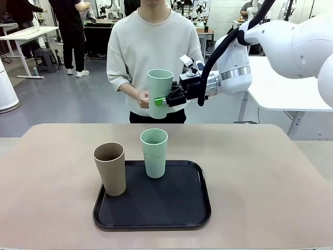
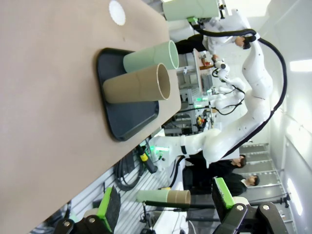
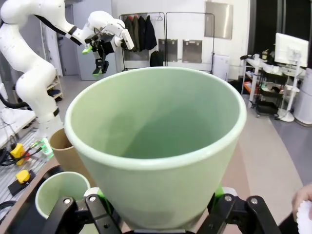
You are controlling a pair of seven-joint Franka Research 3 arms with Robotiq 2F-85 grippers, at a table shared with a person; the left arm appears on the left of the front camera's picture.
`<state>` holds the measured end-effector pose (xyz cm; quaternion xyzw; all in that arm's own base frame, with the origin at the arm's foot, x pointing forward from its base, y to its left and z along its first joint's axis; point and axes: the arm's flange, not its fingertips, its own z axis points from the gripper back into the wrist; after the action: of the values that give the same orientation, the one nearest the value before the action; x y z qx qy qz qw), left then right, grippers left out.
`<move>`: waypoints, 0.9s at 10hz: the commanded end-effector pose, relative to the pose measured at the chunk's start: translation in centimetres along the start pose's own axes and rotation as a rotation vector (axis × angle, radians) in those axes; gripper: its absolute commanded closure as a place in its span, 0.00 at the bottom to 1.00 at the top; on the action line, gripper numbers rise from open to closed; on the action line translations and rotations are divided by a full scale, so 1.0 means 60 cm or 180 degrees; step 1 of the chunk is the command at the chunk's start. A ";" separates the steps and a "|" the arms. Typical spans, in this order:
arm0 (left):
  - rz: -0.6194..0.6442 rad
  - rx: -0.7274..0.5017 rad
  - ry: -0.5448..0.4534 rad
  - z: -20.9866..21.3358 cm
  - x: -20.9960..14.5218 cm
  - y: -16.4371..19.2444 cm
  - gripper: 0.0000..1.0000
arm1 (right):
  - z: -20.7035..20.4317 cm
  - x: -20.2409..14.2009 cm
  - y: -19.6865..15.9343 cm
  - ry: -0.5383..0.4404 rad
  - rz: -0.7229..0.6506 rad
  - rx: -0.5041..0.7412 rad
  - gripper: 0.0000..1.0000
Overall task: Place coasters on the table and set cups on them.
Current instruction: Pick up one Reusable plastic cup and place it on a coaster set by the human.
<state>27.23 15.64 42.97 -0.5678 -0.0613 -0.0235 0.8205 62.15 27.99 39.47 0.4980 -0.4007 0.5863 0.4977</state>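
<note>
beige table [image 1: 270,177], black tray [image 1: 182,208] with tan cup [image 1: 110,169] and mint cup [image 1: 154,153] on it. over the far edge, right gripper [image 1: 161,101] clamped on second mint cup [image 1: 159,86], person's hand [image 1: 142,99] just beside. left gripper [image 2: 163,200] spread wide, empty. coaster [image 2: 117,12] flat on table.
</note>
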 end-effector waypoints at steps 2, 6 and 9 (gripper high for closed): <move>0.0001 -0.0034 -0.0039 0.003 0.000 -0.002 0.00 | -0.008 -0.022 -0.039 -0.0067 0.0003 -0.0180 0.15; 0.0001 -0.0034 -0.0039 0.003 0.000 -0.002 0.00 | -0.033 -0.070 -0.058 0.0079 -0.0133 -0.0211 0.15; 0.0001 -0.0034 -0.0039 0.003 0.000 -0.002 0.00 | -0.046 -0.100 -0.076 0.0102 -0.0170 -0.0242 0.15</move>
<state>27.23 15.64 42.97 -0.5678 -0.0612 -0.0235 0.8205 64.85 29.79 32.82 0.4837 -0.3946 0.5690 0.5353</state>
